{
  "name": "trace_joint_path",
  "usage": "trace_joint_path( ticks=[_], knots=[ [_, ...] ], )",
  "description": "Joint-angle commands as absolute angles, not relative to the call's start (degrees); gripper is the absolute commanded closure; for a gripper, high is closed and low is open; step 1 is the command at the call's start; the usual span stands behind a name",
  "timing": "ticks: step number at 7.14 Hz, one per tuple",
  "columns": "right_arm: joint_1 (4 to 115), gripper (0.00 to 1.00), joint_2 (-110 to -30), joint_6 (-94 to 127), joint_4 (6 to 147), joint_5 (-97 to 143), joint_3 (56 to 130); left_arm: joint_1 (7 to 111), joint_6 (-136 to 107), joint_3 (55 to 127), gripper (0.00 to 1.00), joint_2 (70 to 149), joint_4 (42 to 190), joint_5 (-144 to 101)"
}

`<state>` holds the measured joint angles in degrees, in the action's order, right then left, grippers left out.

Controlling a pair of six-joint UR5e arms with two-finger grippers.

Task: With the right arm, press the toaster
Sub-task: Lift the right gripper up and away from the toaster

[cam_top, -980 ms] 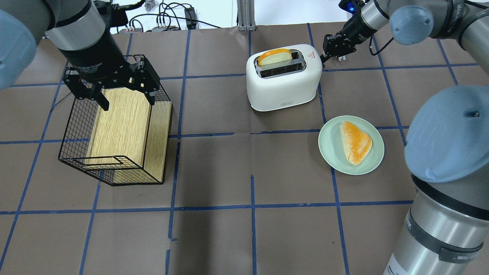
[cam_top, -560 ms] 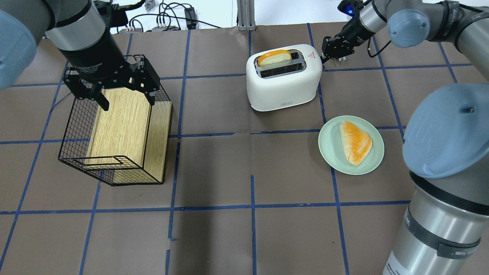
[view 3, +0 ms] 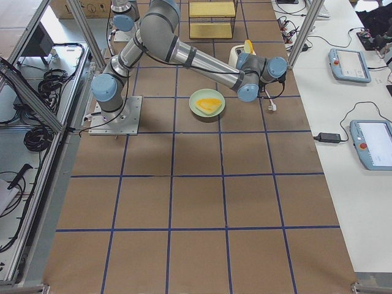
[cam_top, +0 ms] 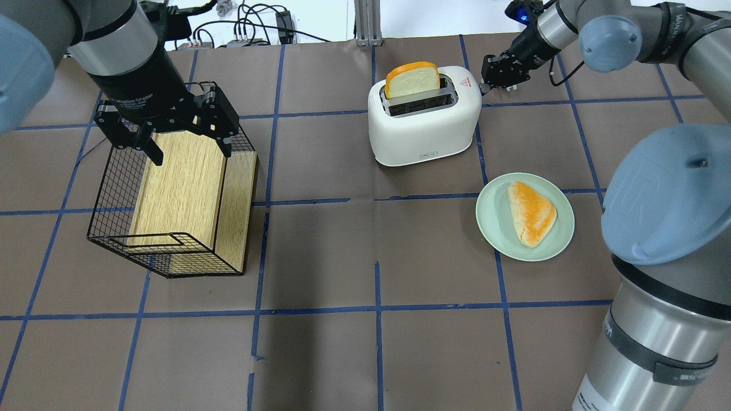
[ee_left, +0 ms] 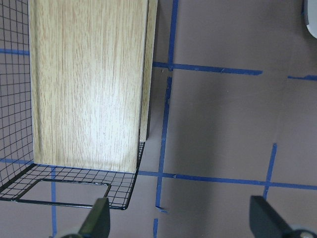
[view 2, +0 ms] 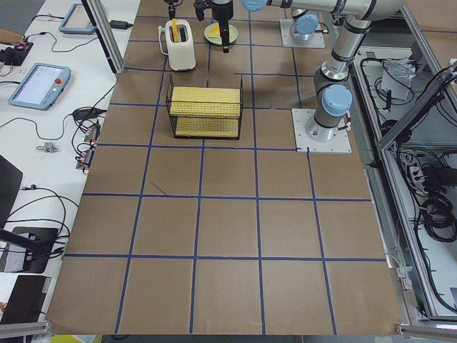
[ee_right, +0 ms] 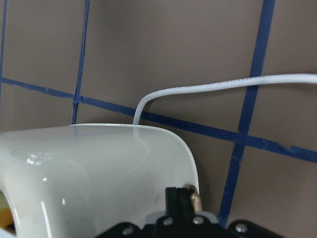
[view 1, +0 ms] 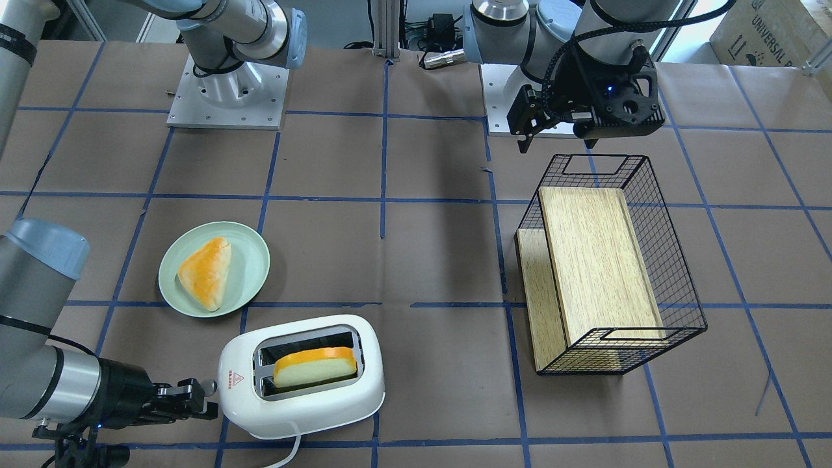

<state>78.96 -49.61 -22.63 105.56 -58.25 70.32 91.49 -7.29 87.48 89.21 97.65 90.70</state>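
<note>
The toaster is standing on the desk at its far centre, just beyond the green plate. A bread slice is projecting from one slot. The right gripper is sitting at the toaster's end face, beside the lever knob, and its fingers are pressing together with no gap. The left gripper is hovering over the wire basket, and its fingers are spreading wide apart.

Right tool closed; left tool spread.
</note>
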Motion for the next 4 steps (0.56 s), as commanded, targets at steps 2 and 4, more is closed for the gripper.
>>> trace_joint_path(
  ticks=[2,4],
  knots=[
    [84.86,0.00,-51.06,-19.97,100.33,-82.96,57.10,91.49,-7.29,87.45,0.00,89.21,97.65,90.70],
    [89.29,0.00,-51.15,-15.92,95.21,-91.31,52.04,91.49,-7.29,87.54,0.00,89.21,97.65,90.70]
  ],
)
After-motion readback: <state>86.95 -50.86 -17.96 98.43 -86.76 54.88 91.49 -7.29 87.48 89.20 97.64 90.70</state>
